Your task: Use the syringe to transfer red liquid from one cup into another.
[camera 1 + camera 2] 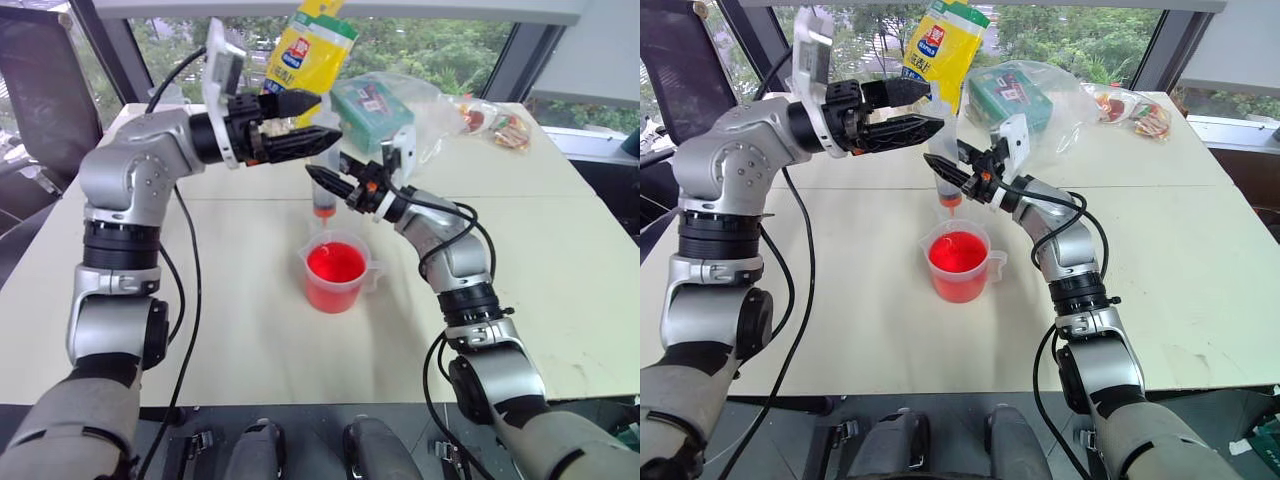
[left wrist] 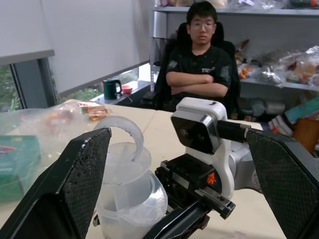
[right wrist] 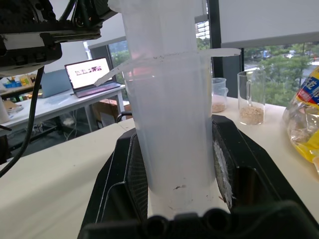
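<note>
The syringe (image 1: 322, 203) hangs upright, its orange-red tip just above the red cup (image 1: 335, 275), which stands on the white table (image 1: 520, 250) holding red liquid (image 1: 335, 263). A little red shows at the barrel's lower end. My right gripper (image 1: 328, 184) is shut on the clear barrel (image 3: 169, 124), coming in from the right. My left gripper (image 1: 300, 122) is open, reaching in from the left at the plunger's top (image 2: 124, 169), one finger (image 2: 75, 184) on each side of it without touching. The other cup is out of view.
A yellow bag (image 1: 310, 50), a green box in clear wrap (image 1: 375, 105) and a snack packet (image 1: 495, 125) lie at the table's far side. Two clear cups with beige contents (image 3: 249, 99) stand beyond the syringe. A person (image 2: 199, 64) sits behind the table.
</note>
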Action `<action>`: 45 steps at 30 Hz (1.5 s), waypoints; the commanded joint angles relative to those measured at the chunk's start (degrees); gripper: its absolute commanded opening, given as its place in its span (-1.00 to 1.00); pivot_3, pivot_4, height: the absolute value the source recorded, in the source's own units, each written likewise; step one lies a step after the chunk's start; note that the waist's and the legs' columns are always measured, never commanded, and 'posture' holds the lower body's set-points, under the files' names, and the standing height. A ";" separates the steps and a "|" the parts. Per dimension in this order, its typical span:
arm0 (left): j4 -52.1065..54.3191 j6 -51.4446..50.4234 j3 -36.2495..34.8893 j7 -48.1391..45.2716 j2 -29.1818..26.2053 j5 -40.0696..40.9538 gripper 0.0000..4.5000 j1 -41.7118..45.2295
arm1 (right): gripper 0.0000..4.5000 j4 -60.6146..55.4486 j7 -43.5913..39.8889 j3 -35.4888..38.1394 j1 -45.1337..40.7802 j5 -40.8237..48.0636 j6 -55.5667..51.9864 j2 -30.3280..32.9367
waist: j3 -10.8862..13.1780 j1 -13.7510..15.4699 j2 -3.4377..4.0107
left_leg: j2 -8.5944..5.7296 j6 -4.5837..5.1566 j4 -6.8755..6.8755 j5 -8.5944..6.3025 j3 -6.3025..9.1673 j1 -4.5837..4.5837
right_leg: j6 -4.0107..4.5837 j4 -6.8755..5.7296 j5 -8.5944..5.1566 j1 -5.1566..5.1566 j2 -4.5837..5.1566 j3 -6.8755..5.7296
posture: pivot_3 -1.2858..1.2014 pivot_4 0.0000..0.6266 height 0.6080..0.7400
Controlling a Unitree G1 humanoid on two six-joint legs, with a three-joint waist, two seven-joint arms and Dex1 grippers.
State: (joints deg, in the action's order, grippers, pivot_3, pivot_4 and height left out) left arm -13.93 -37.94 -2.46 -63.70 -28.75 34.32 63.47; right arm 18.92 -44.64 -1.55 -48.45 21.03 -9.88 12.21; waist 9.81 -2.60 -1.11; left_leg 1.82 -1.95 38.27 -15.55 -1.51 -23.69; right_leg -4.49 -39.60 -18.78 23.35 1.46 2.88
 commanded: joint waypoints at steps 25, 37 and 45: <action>-10.60 9.50 3.31 -2.33 5.14 -8.60 -0.98 1.47 | -0.38 -5.20 -0.93 2.72 -2.72 1.18 -2.04 2.23 | 0.00 0.05 0.00 | 0.00 0.00 0.00 0.00 -0.01 0.00 | 0.00 0.00 0.00 0.00 0.00 0.00 | 0.03 -0.52 1.00; -8.66 8.30 4.15 -2.35 5.65 -9.20 -0.98 -1.53 | -0.38 -9.79 0.02 4.00 -3.72 3.98 -6.61 2.43 | 0.00 0.09 0.00 | 0.00 0.01 0.00 0.00 -0.01 0.00 | 0.00 0.00 0.00 0.01 0.01 0.00 | 0.03 -0.52 1.00; -7.40 7.71 4.32 -1.97 5.73 -9.20 -0.98 -2.73 | -0.38 -10.84 0.42 4.34 -3.64 4.36 -7.78 2.22 | 0.00 0.09 0.00 | -0.01 0.01 0.00 -0.01 -0.01 0.00 | 0.00 0.00 0.00 0.01 0.01 0.00 | 0.03 -0.52 1.00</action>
State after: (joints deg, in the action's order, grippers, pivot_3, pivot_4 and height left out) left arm -21.69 -28.46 -1.00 -64.74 -23.53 26.25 62.49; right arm 14.65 -44.87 -0.89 -48.39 22.13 -19.58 14.75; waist 9.81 -2.51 -1.11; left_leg 1.81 -1.94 38.27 -15.55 -1.52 -23.70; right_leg -4.49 -39.60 -18.78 23.36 1.47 2.88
